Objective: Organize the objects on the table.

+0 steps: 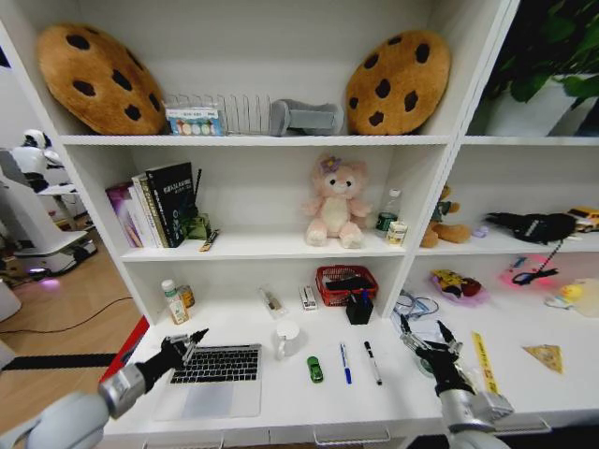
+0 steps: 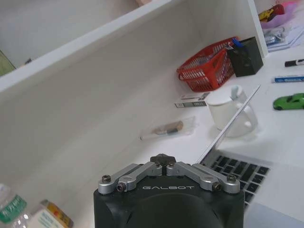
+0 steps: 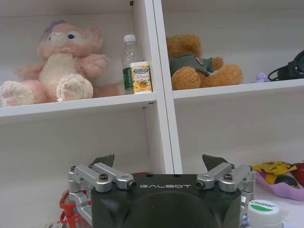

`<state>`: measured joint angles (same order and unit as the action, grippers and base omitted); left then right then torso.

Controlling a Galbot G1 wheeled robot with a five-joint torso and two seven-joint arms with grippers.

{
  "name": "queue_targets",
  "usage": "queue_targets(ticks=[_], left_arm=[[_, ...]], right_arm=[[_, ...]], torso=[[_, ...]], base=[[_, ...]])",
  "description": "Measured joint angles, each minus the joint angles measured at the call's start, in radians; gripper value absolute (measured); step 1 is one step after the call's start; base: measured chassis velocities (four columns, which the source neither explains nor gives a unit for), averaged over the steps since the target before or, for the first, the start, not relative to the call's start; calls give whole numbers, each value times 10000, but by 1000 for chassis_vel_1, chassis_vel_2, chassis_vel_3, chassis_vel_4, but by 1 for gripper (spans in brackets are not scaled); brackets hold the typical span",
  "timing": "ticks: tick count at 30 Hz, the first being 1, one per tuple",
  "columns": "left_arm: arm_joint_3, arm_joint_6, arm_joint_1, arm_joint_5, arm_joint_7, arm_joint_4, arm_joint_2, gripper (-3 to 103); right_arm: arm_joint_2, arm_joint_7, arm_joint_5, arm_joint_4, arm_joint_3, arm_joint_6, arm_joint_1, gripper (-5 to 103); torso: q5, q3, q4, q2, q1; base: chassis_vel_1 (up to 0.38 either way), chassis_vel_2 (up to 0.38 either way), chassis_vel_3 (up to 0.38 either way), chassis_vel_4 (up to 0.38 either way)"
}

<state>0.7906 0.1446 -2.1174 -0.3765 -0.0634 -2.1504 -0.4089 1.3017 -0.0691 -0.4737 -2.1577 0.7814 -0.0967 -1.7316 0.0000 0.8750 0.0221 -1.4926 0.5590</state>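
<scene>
My left pincer sits closed at the laptop's lid edge, its tips pinched together on or just over the thin screen, which stands nearly upright in the left wrist view; I cannot tell whether the lid is actually clamped between them. My right pincer hangs wide open above the desk at about three o'clock from the laptop, well apart from it, holding nothing. A green-topped can stands just beside it.

The step in hand looks like shutting the laptop, an early stage of the tidy-up: the car, blue pen and black pen lie loose in a row at three o'clock from the keyboard, none yet put away. The next move, as I judge it, calls for swinging the lid down toward six o'clock in an arc about its hinge, with light contact so the tips do not slip off the thin edge.

Containers: the red basket at the desk's back, twelve o'clock from the pens, holds something dark I cannot identify. The black pen holder just beside it has a blue item standing in it. The white mug, at two o'clock from the keyboard, shows no contents I can make out.
</scene>
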Motion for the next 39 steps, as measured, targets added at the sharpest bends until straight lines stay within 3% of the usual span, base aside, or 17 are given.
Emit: queue_targets(ticks=[3,8,13,15,16,17,19,20,21,23,24,25,26,29,31,32,39], left_arm=[[-387,108,-124,553,6,85,-417,0],[-2733,307,630,1879,28,747,-1583,0],[-3442,383,1075,2267,-22,1130,-2261,0],[-3309,397,1071,2219,-82,1132,-2438,-1],[-3099,404,1045,2090,-132,1081,-2602,3],[-2714,405,982,1776,-192,875,-2896,15],[-2385,405,950,1516,-245,664,-3169,15],[-2037,405,930,1182,-339,366,-3556,25],[-2037,405,930,1182,-339,366,-3556,25],[-1466,389,921,609,-514,-165,-4421,36],[-1466,389,921,609,-514,-165,-4421,36],[-1240,371,896,402,-568,-397,-4908,36],[-983,370,854,256,-622,-607,-5542,46],[-754,392,800,157,-654,-689,-6111,52],[-245,469,756,-192,-667,-699,-6844,63],[-245,469,756,-192,-667,-699,-6844,63],[1438,601,592,-1623,-658,-593,-7390,89]], right_arm=[[-6,-44,33,-32,-96,82,53,100],[-6,-145,296,-147,-389,265,37,100],[-34,-187,422,-278,-381,314,-180,100],[-45,-188,446,-309,-365,314,-244,100],[-53,-185,462,-340,-347,314,-307,100],[-54,-166,482,-380,-343,302,-380,100],[-54,-150,511,-394,-356,282,-427,100],[-53,-127,569,-416,-389,244,-483,100],[-53,-127,569,-416,-389,244,-483,100],[-57,-100,649,-478,-435,176,-604,100],[-57,-100,649,-478,-435,176,-604,100],[-64,-85,677,-517,-439,137,-685,100],[-87,-40,728,-554,-424,50,-829,100],[-130,12,788,-557,-367,-66,-987,100],[-233,60,849,-548,-266,-230,-1176,100],[-233,60,849,-548,-266,-230,-1176,100],[-636,120,976,-679,-108,-460,-1570,100]], torso=[[-3,0,-2,0,0],[-8,1,1,1,1],[-6,1,4,1,1],[-5,1,5,1,0],[-3,1,5,1,1],[-2,1,6,1,1],[-2,1,4,2,1],[-2,1,5,3,2],[-2,1,5,3,2],[-2,1,4,3,3],[-2,1,4,3,3],[-3,1,4,3,3],[-2,2,3,3,3],[-3,1,3,3,3],[-4,1,3,3,2],[-4,1,3,3,2],[-5,1,3,2,2]], base=[[0,0,0,0],[0,0,0,0],[0,0,0,0],[0,0,0,0],[0,0,0,0],[0,0,0,0],[0,0,0,0],[0,0,0,0],[0,0,0,0],[0,0,0,0],[0,0,0,0],[0,0,0,0],[0,0,0,0],[0,0,0,0],[0,0,0,0],[0,0,0,0],[0,0,0,0]])
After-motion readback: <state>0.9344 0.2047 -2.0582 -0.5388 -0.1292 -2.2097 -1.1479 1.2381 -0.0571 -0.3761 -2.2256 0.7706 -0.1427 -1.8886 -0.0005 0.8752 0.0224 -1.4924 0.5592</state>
